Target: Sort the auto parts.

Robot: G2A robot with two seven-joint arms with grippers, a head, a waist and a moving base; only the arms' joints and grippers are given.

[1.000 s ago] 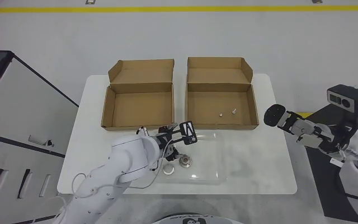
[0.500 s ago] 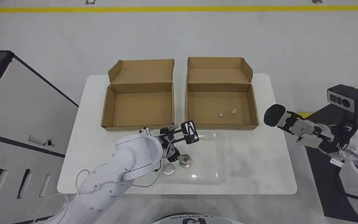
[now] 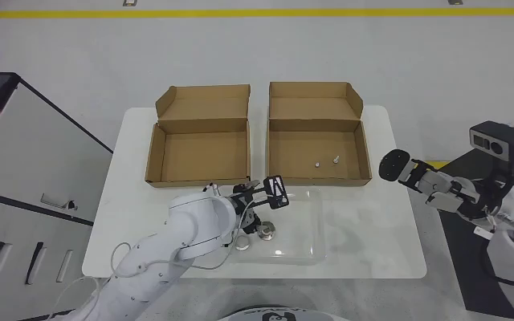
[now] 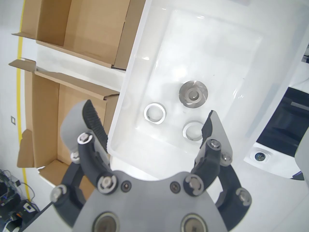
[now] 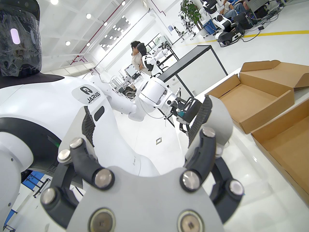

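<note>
We see a white table carrying two open cardboard boxes side by side, the left box and the right box, with a clear plastic tub just in front of them. Our left gripper hangs over the tub's left end, fingers apart. Our right gripper, fingers also apart, is off the table's right edge. In the tub lie a flanged disc, a ring and a second ring. Two small bolts lie in the right box.

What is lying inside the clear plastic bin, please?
Three metal parts: two rings and one flanged disc. The left claw covers one ring's edge.
</note>
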